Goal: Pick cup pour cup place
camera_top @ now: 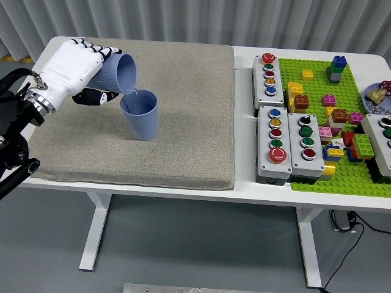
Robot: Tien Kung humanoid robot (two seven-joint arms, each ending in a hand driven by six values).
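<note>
A white table (244, 52) carries one grey mat (183, 122) over its left and middle part, and one green baseplate (357, 177) at the right with many coloured bricks scattered on it. Beside the baseplate's left edge stand three grey button boxes (276, 143): one at the far side with five buttons, two side by side nearer with five and four; a fourth box is cut off by the right edge. One left hand (73, 70), white with black fingertips, comes in from the left on a black arm, its fingers wrapped round a tilted blue cup (119, 74) held on its side, mouth facing right and down. The tilted cup's lower rim sits just above the far-left rim of a second blue cup (140, 115), which stands upright near the mat's middle. Whether the two rims touch cannot be told.
</note>
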